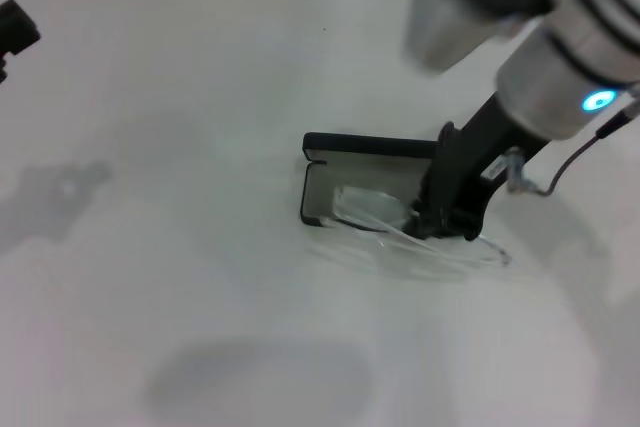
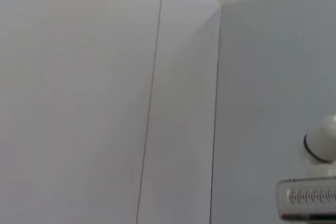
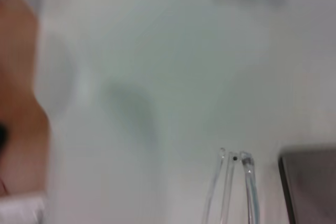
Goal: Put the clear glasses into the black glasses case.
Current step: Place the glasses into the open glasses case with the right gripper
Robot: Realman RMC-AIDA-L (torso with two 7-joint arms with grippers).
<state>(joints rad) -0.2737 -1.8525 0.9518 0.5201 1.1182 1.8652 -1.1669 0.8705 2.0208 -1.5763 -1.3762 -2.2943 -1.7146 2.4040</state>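
Head view shows the case (image 1: 345,182) open at the middle of the frame on the white table (image 1: 200,277), its black lid standing up along the far edge and the grey lining facing up. The glasses (image 1: 400,232) are held above it, not yet in it: the lens end is in the air over the lining near the case's middle, while the clear arms run out past the near rim toward the lower right and hang above the table. The right pincer (image 1: 440,222) comes down from the upper right, with its tip at the glasses just beside the case's right end. Its fingers look closed on the frame there, though I cannot make out the grip with certainty. Right wrist view shows the tips of the clear arms (image 3: 231,182) at the bottom of the frame, next to a dark corner of the case (image 3: 310,182).

The left pincer (image 1: 15,32) sits parked at the upper left edge; whether it is open I cannot tell.

Judging by this, the task is partway done: the glasses are at the case, but have yet to go inside.
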